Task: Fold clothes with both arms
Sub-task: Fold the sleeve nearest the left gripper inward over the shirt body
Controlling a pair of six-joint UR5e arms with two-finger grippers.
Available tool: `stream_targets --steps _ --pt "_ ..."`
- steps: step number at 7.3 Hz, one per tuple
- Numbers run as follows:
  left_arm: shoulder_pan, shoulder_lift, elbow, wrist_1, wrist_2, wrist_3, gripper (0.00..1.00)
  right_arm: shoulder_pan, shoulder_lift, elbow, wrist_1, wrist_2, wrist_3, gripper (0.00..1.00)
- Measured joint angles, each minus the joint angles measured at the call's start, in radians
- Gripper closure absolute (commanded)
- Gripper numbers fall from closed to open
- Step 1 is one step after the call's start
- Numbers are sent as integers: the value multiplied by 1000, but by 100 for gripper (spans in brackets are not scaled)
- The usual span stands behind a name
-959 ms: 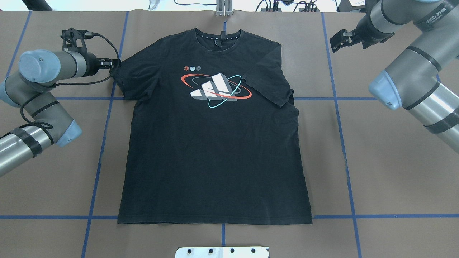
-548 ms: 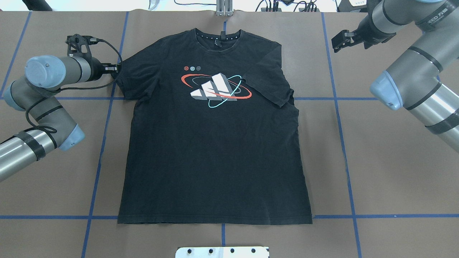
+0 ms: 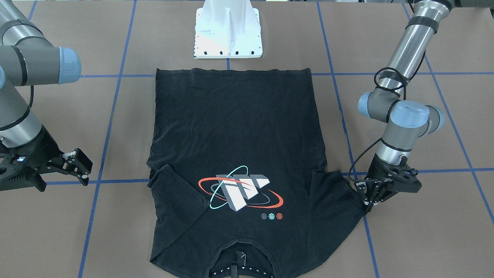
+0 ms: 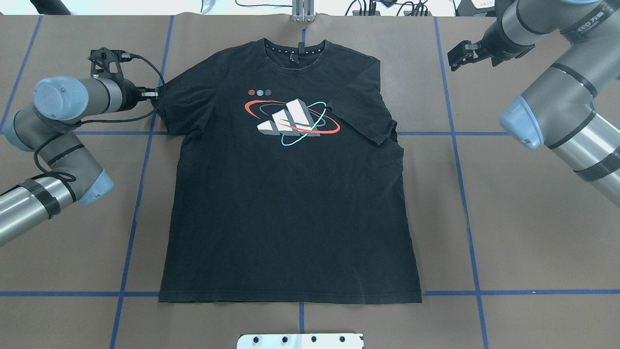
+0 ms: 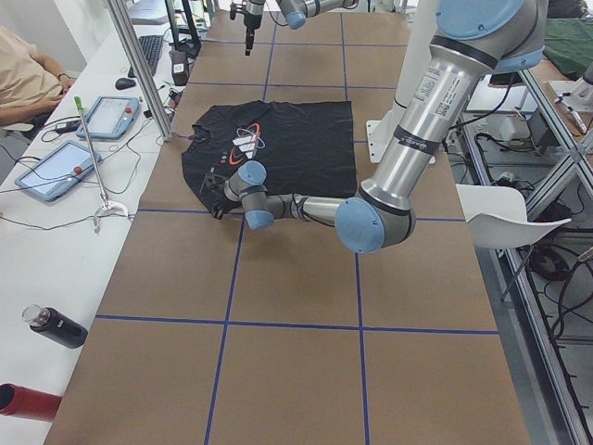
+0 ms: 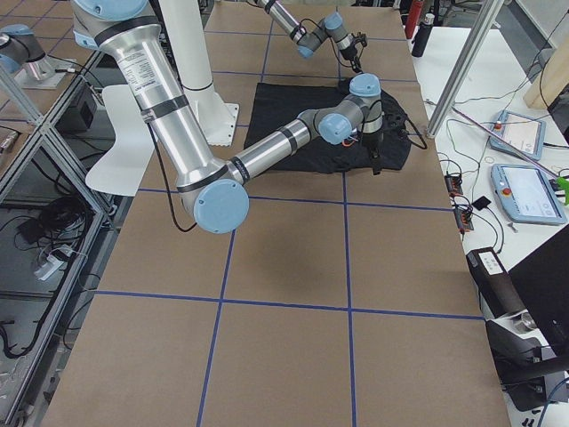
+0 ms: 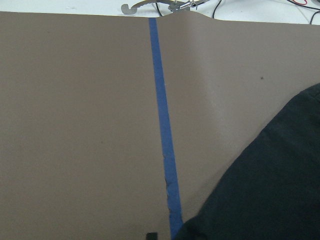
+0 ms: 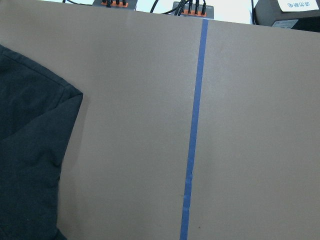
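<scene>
T-shirt [image 4: 290,208] on table [image 4: 508,242], before pedestal [image 4: 300,341]

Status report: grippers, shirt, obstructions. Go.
Left gripper at shirt sleeve edge, grip unclear. Right gripper open, off the shirt. Shirt flat, graphic up, right-side sleeve lying inward. Nothing seen in the way.

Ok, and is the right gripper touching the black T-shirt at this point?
Apart. In the overhead view the right gripper sits off to the side of the T-shirt, with a strip of bare brown table plainly between them.
</scene>
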Motion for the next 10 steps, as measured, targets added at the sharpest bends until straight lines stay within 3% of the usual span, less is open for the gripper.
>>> stream_targets --steps 2,6,8,10 --pt "-1 -6 -49 41 -2 2 100 0 1 1 0 -1 7 0" --pt "24 -146 -201 478 32 -53 100 -1 0 3 0 -4 14 0" --pt "66 -250 -164 590 62 -126 100 -2 0 3 0 -4 15 0" --pt "92 -330 -70 601 94 -169 100 -3 0 2 0 -5 15 0"
